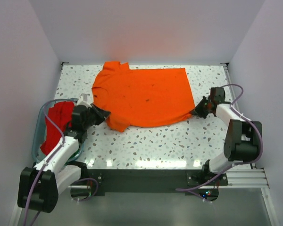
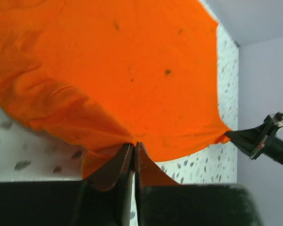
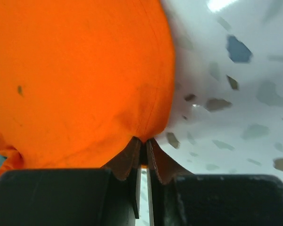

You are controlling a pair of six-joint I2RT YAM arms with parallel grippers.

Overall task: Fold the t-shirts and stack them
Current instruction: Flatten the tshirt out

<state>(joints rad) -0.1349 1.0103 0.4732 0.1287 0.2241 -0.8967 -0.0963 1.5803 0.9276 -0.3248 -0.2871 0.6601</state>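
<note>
The orange t-shirt is spread flat on the far middle part of the table, with the collar toward the left. The left fingers are pressed together on its near left edge, and a small fold of cloth is pinched between them. The right fingers are closed in the same way on the near right corner, at the hem. A red t-shirt is lying crumpled in the teal tub beside the left arm.

The cloth is judged to be light, thin and very soft. No shape is held by it, and it sags and wrinkles wherever it is not supported. It is not fragile, but it can slip out of a shallow pinch, so a good depth of hem should be taken. It is best held at two corners or seams, well apart, so that the edge between them is taut when lifted for a fold.
</note>
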